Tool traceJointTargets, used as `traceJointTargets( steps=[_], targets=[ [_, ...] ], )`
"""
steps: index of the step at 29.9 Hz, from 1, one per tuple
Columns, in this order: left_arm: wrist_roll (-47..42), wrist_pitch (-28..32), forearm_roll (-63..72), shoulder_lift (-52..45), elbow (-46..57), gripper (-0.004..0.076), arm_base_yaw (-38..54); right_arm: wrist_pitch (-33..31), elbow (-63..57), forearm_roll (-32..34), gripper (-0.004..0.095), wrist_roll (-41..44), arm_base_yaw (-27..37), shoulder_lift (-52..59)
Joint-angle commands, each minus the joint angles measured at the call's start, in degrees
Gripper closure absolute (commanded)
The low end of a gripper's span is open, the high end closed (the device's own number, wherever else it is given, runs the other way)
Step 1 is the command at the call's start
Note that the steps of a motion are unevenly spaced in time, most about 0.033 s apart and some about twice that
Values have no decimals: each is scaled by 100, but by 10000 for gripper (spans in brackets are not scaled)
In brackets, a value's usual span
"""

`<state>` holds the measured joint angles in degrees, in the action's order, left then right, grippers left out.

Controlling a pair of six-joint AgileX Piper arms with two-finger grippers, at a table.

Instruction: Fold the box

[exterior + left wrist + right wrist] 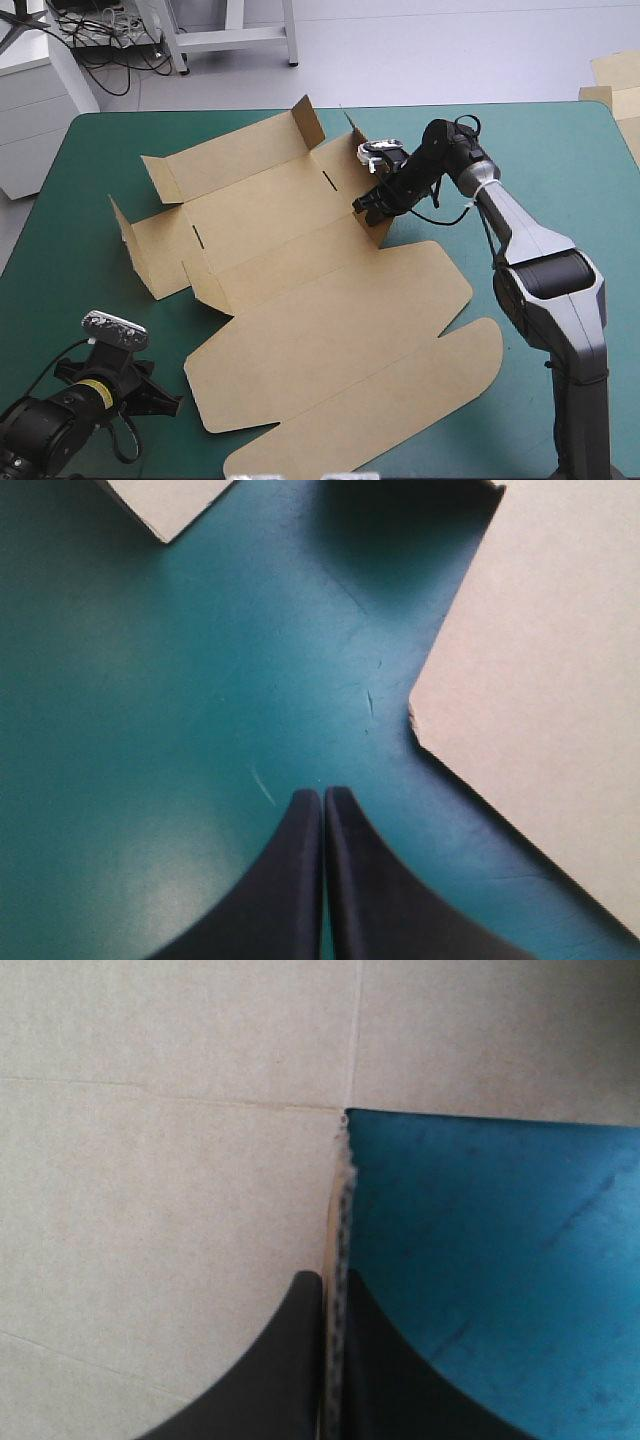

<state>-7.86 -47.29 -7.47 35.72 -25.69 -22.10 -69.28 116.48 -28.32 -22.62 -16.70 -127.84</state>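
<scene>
The right pincer (368, 205) (335, 1275) is clamped on the box (300, 300). Its black fingers (285, 1360) are all but together, with the cut edge of a raised flap standing between them. To one side of that edge the brown board (150, 1210) fills the wrist view; to the other lies the teal-green cover of the table (500, 1240). In the high view this flap is at the box's right end, toward the table's far side.

The left pincer (162, 400) (323, 792) has its fingers (285, 880) pressed together on nothing. It sits low over bare cover (200, 730) near the table's near left corner. A corner of the box's flat panel (550, 730) lies just ahead and to one side, apart from the tips.

The box spreads across the middle of the table (520, 150). Its far wall and left-end flaps are raised, and its lid panels lie flat toward the near edge. More brown board (615, 80) shows beyond the table's far right corner.
</scene>
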Motion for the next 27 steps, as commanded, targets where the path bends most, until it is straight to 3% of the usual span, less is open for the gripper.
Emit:
traceJointTargets(
  steps=[1, 7, 11, 17, 27],
  targets=[
    [-54, 282, -30, 17, -135, 734, -31, 76, 198, -228, 923, -174, -12, 361],
    [-54, 15, -72, 17, -414, 734, -31, 110, 304, -228, 923, -396, -12, 361],
    [-54, -343, -205, 17, -1031, 734, -31, -202, 698, -236, 923, -837, -12, 361],
    [-54, -363, -298, 17, -2007, 734, -31, -246, 1584, -204, 923, -972, -33, 371],
    [-54, -442, -487, 17, -2719, 734, -31, -256, 2628, -721, 928, -2319, -108, 371]
  ],
)
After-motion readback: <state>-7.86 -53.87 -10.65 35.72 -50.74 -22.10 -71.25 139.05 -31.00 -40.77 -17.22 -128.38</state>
